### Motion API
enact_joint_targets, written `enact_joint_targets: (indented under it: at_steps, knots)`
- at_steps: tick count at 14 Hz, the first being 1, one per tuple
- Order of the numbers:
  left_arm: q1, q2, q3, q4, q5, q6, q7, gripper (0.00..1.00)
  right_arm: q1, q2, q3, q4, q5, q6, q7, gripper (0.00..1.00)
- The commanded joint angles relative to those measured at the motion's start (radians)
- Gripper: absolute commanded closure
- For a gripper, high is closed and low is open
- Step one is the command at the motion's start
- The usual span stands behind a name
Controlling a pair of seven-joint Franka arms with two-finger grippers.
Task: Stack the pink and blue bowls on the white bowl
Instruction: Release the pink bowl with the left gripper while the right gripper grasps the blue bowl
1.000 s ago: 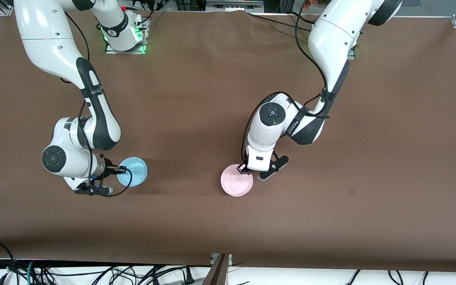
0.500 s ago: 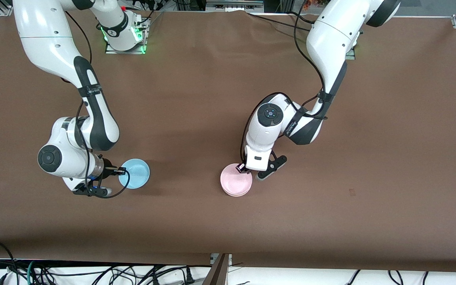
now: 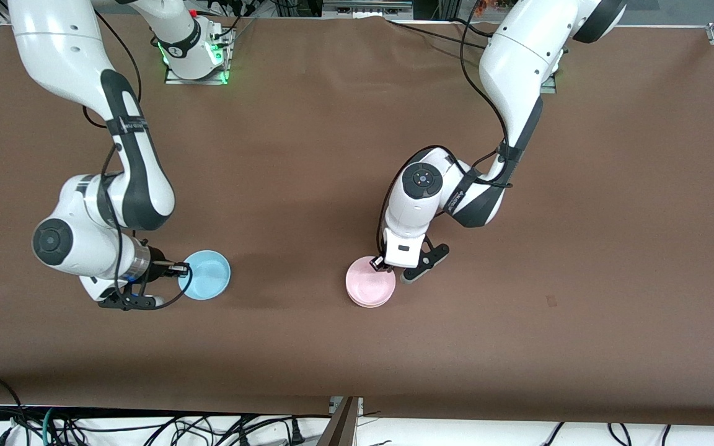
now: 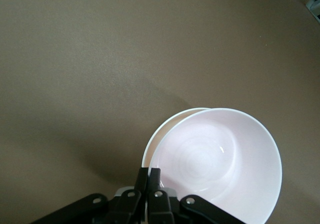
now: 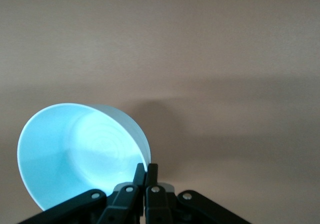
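The pale pink bowl [image 3: 370, 284] lies over the white bowl, shifted a little off its centre. Only a strip of the white bowl's rim [image 4: 161, 132] shows beside the pink bowl [image 4: 220, 159] in the left wrist view. I cannot tell whether the two touch. My left gripper [image 3: 380, 265] is shut on the pink bowl's rim, fingers [image 4: 148, 176] pinching it. My right gripper [image 3: 185, 268] is shut on the rim of the light blue bowl [image 3: 208, 275], toward the right arm's end of the table. The blue bowl [image 5: 75, 154] is tilted and held off the table [image 5: 225, 59].
The brown table [image 3: 518, 341] is bare around both bowls. The arm bases stand along the edge farthest from the front camera. Cables hang past the edge nearest to the front camera.
The right arm's wrist and elbow have swung toward the right arm's end of the table, and the blue bowl has shifted slightly with them. The left arm and pink bowl barely moved.
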Motion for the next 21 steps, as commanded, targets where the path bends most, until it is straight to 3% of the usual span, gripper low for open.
enact_joint_targets:
  at_steps: [1,4,11,18,19,21]
  knots:
    - [-0.015,0.013,0.014,0.035,0.035,-0.018,-0.022,0.85,-0.003,-0.010,-0.004,0.077,0.015,-0.119,-0.001,1.00]
    - [-0.014,0.013,0.014,0.035,0.035,-0.018,-0.019,0.76,-0.009,-0.028,-0.014,0.134,0.015,-0.222,-0.001,1.00]
    - [-0.014,0.004,0.015,0.069,0.030,-0.029,-0.020,0.76,-0.016,-0.065,0.000,0.160,0.022,-0.286,0.014,1.00]
    - [-0.014,0.013,0.015,0.115,0.033,-0.089,-0.022,0.92,0.011,-0.061,0.005,0.160,0.036,-0.260,0.105,1.00]
    - [-0.014,0.018,0.015,0.113,0.033,-0.087,-0.022,0.99,0.011,-0.058,0.005,0.160,0.036,-0.259,0.105,1.00]
    - [-0.014,0.036,0.017,0.113,0.035,-0.083,-0.020,1.00,0.011,-0.054,0.005,0.160,0.062,-0.259,0.123,1.00]
